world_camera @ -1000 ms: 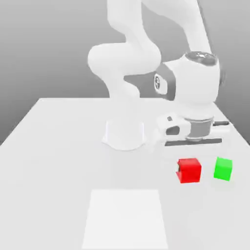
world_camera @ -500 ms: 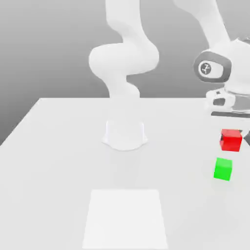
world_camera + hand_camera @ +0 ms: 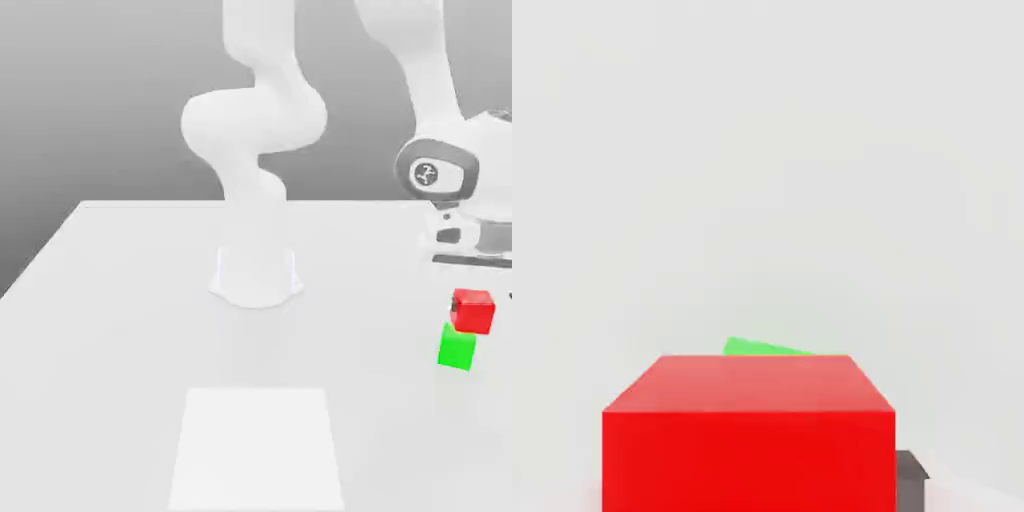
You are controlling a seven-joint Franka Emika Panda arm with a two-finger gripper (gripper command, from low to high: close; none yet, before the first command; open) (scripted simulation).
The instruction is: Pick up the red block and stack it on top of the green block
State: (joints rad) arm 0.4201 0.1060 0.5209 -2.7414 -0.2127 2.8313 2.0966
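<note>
The red block (image 3: 472,311) hangs at the exterior view's right, directly under my hand. Its lower edge meets the top of the green block (image 3: 456,349); I cannot tell whether the two touch. The red cube sits slightly to the right of the green one in that view. My gripper (image 3: 471,292) reaches down from the white hand and is shut on the red block. In the hand view the red block (image 3: 749,432) is close up, with a dark fingertip (image 3: 911,478) against its side. A sliver of the green block (image 3: 762,348) peeks out beyond it.
The arm's white base (image 3: 256,275) stands at the middle back of the pale table (image 3: 120,330). A lighter square patch (image 3: 257,445) lies on the table near its front edge. The blocks are close to the table's right edge in the exterior view.
The red block rose from the table, travelled right in the gripper to above the green block, and has now come down onto its top. The hand lowered with it.
</note>
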